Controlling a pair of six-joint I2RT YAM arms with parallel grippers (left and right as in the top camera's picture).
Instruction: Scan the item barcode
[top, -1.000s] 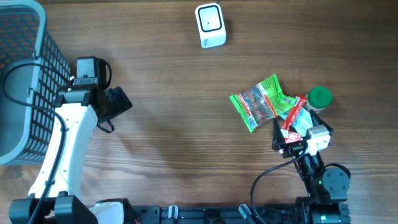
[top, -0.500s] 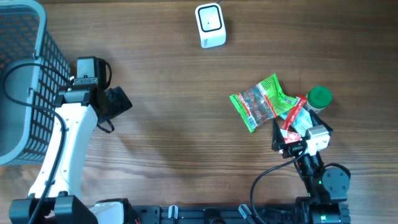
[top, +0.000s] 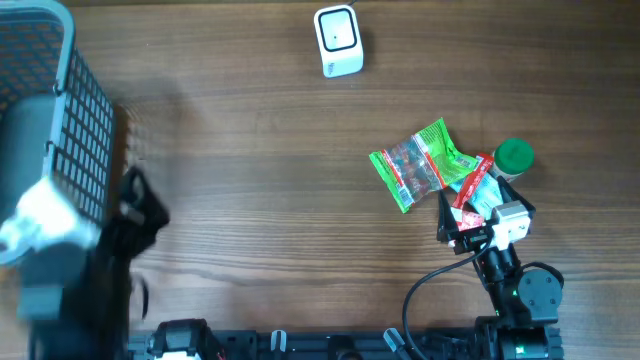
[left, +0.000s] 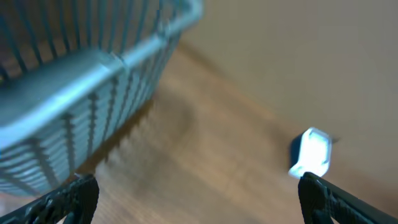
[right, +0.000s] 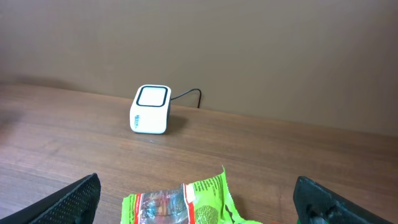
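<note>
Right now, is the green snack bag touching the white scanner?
Apart. The overhead view shows a stretch of bare table between the green snack bag and the white scanner. The right wrist view shows the same gap.

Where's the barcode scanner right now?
Overhead view: the white scanner stands at the far edge of the table, near the middle, well beyond the green snack packet on the right side and across from the basket on the left.
</note>
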